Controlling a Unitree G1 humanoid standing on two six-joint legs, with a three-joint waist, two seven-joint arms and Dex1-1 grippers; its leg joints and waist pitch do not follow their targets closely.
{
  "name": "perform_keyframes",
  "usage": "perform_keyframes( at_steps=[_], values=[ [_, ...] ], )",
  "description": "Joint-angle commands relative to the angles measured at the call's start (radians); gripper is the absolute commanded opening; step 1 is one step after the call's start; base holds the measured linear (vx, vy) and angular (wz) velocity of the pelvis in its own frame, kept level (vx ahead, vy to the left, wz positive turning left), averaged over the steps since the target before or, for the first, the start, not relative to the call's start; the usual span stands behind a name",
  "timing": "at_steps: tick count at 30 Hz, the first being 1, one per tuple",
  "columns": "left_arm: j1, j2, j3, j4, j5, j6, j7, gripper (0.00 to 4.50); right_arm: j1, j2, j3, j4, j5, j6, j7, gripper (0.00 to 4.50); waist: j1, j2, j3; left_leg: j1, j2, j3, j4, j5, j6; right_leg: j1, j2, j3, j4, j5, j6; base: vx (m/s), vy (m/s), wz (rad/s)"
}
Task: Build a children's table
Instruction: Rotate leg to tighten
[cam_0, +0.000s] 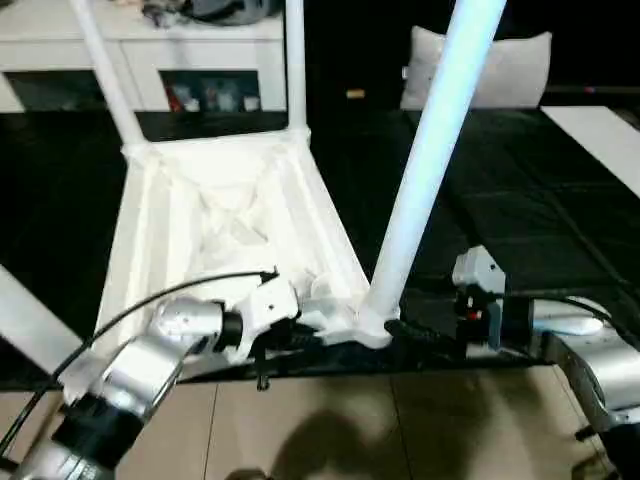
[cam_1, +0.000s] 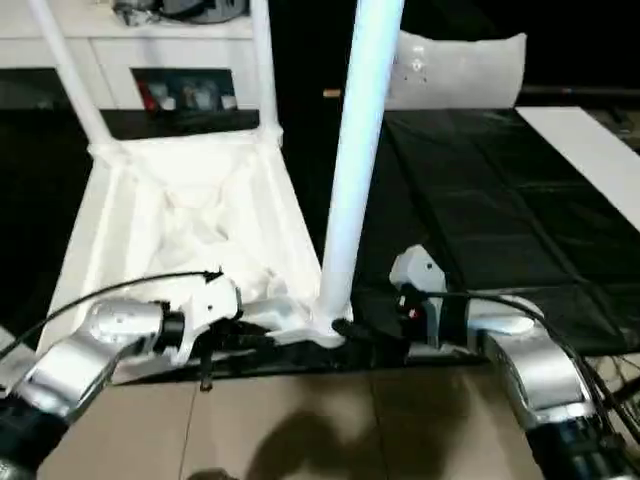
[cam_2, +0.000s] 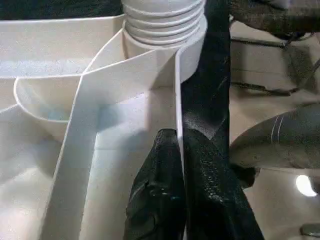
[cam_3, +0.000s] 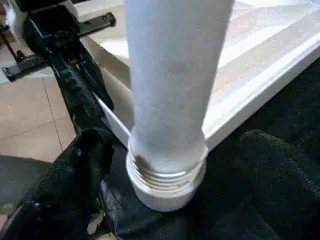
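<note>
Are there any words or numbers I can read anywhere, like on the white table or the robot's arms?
No text can be read anywhere.
Table top: plain white ribs, no words.
Near leg: bare white, with screw threads at its foot in the right wrist view.
Shelf items in the cabinet: coloured, too blurred to read.
Red spot on the right tool housing: no letters can be made out.

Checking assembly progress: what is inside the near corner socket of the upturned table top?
A white leg stands in the near corner socket, several thread rings exposed above its rim. The leg's end inside the socket is hidden.
</note>
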Motion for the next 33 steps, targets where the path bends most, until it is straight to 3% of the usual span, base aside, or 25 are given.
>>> perform_keyframes(
  at_steps=[1, 2, 3, 4, 8, 11, 14, 20, 25, 28, 29, 30, 32, 33],
  values=[
    [-0.044, -0.008, -0.003, 0.047, 0.018, -0.094, -0.022, 0.04, -0.01, -0.004, -0.008, -0.007, 0.01, -0.008, 0.007, 4.5, 0.002, -0.003, -0.059, 0.004, 0.02, -0.008, -0.068, -0.249, 0.038, 0.045, -0.071, 0.052, -0.103, -0.413, -0.077, 0.0, 0.0, 0.0],
    [-0.057, -0.012, -0.014, 0.066, 0.029, -0.124, -0.033, 0.04, -0.008, -0.007, -0.008, -0.01, 0.012, -0.007, 0.009, 4.5, 0.005, -0.003, -0.06, 0.006, 0.023, -0.01, -0.069, -0.254, 0.033, 0.045, -0.073, 0.053, -0.1, -0.414, -0.079, 0.0, 0.0, 0.0],
    [-0.065, -0.031, -0.018, 0.065, 0.021, -0.147, -0.051, 0.04, 0.0, -0.013, -0.013, -0.023, 0.02, 0.0, 0.013, 4.5, 0.005, 0.011, -0.059, 0.004, 0.025, -0.014, -0.072, -0.27, 0.026, 0.046, -0.073, 0.052, -0.1, -0.416, -0.081, 0.0, 0.0, 0.0],
    [-0.067, -0.046, -0.02, 0.062, 0.012, -0.163, -0.063, 0.04, 0.007, -0.017, -0.016, -0.034, 0.025, 0.005, 0.015, 4.5, 0.006, 0.008, -0.06, 0.008, 0.027, -0.014, -0.071, -0.287, 0.022, 0.046, -0.074, 0.051, -0.101, -0.406, -0.086, 0.0, 0.0, 0.0],
    [-0.066, -0.053, -0.062, 0.064, 0.031, -0.241, -0.098, 0.04, 0.027, -0.02, -0.027, -0.047, 0.033, 0.008, 0.011, 4.5, 0.016, 0.011, -0.066, 0.002, 0.03, -0.014, -0.068, -0.257, 0.031, 0.049, -0.075, 0.055, -0.088, -0.31, -0.125, 0.0, 0.0, 0.0],
    [-0.068, -0.052, -0.08, 0.087, 0.044, -0.294, -0.126, 0.04, 0.036, -0.022, -0.027, -0.053, 0.036, 0.008, 0.014, 4.5, 0.033, 0.012, -0.068, 0.002, 0.031, -0.011, -0.064, -0.23, 0.038, 0.048, -0.075, 0.058, -0.082, -0.272, -0.137, 0.0, 0.0, 0.0],
    [-0.066, -0.043, -0.076, 0.104, 0.05, -0.324, -0.138, 0.04, 0.038, -0.022, -0.02, -0.056, 0.04, 0.013, 0.02, 4.5, 0.039, 0.014, -0.068, -0.001, 0.031, -0.012, -0.065, -0.234, 0.036, 0.048, -0.076, 0.056, -0.081, -0.285, -0.135, 0.0, 0.0, 0.0],
    [-0.074, -0.037, 0.002, 0.187, 0.019, -0.228, -0.099, 0.04, 0.026, -0.018, -0.006, -0.05, 0.038, 0.017, 0.019, 4.5, 0.031, 0.011, -0.061, 0.002, 0.028, -0.012, -0.071, -0.282, 0.024, 0.048, -0.079, 0.054, -0.094, -0.404, -0.099, 0.0, 0.0, 0.0],
    [-0.081, -0.013, 0.023, 0.209, -0.032, -0.162, -0.183, 0.04, -0.009, -0.012, 0.007, 0.012, 0.022, -0.015, 0.04, 4.5, 0.014, -0.005, -0.059, -0.004, 0.02, -0.013, -0.071, -0.269, 0.033, 0.048, -0.082, 0.046, -0.106, -0.515, -0.054, 0.0, 0.0, 0.0],
    [-0.083, -0.007, 0.022, 0.202, -0.037, -0.143, -0.2, 0.01, -0.032, -0.007, 0.011, 0.04, 0.023, -0.02, 0.053, 4.31, 0.003, -0.002, -0.06, -0.002, 0.022, -0.013, -0.07, -0.257, 0.04, 0.044, -0.081, 0.048, -0.103, -0.496, -0.067, 0.0, 0.0, 0.0],
    [-0.085, -0.007, 0.021, 0.2, -0.037, -0.141, -0.203, 0.0, -0.049, 0.0, 0.016, 0.066, 0.02, -0.029, 0.063, 4.12, 0.001, -0.016, -0.061, -0.003, 0.023, -0.01, -0.068, -0.244, 0.045, 0.045, -0.08, 0.05, -0.103, -0.475, -0.072, 0.0, 0.0, 0.0],
    [-0.088, -0.008, 0.02, 0.201, -0.034, -0.14, -0.202, 0.0, -0.062, 0.006, 0.022, 0.088, 0.017, -0.035, 0.072, 4.12, 0.002, -0.015, -0.062, -0.004, 0.023, -0.011, -0.068, -0.235, 0.047, 0.046, -0.081, 0.05, -0.097, -0.462, -0.079, 0.0, 0.0, 0.0],
    [-0.089, -0.009, 0.02, 0.201, -0.024, -0.146, -0.195, 0.0, -0.087, 0.018, 0.038, 0.126, 0.02, -0.038, 0.105, 3.92, 0.002, -0.003, -0.062, -0.002, 0.026, -0.011, -0.068, -0.231, 0.049, 0.043, -0.081, 0.051, -0.095, -0.435, -0.097, 0.0, 0.0, 0.0],
    [-0.088, -0.01, 0.021, 0.201, -0.022, -0.146, -0.194, 0.0, -0.091, 0.021, 0.042, 0.133, 0.023, -0.037, 0.112, 3.92, 0.0, -0.005, -0.063, -0.003, 0.026, -0.01, -0.068, -0.23, 0.048, 0.044, -0.08, 0.05, -0.093, -0.423, -0.102, 0.0, 0.0, 0.0]
  ],
)
